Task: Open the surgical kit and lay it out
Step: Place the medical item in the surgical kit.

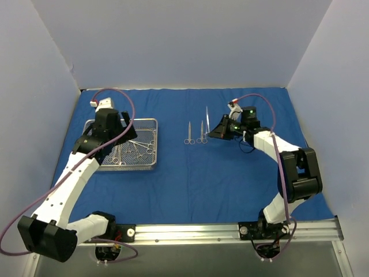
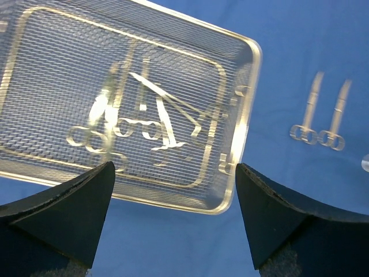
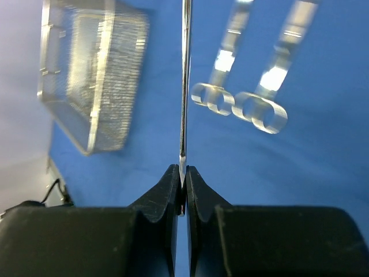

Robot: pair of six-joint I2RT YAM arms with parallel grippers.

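Pinching a thin steel instrument (image 3: pixel 185 86) by its near end, the right pincer (image 3: pixel 183 173) is closed tight and holds it just beside the 2 instruments (image 3: pixel 210 98) lying on the blue cloth (image 3: pixel 323 167). It should lower the piece flat, parallel to that pair and evenly spaced, before letting go. The left pincer (image 2: pixel 174 168) gapes wide, empty, above the mesh tray (image 2: pixel 245 115), where more instruments (image 2: pixel 138 124) lie tangled.

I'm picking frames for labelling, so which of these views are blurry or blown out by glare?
Top external: evenly lit, sharp. Left wrist: the mesh tray glares pale, washing out its contents. Right wrist: tray and two laid-out instruments blurred with bright glints; the held instrument is crisp near the right gripper.
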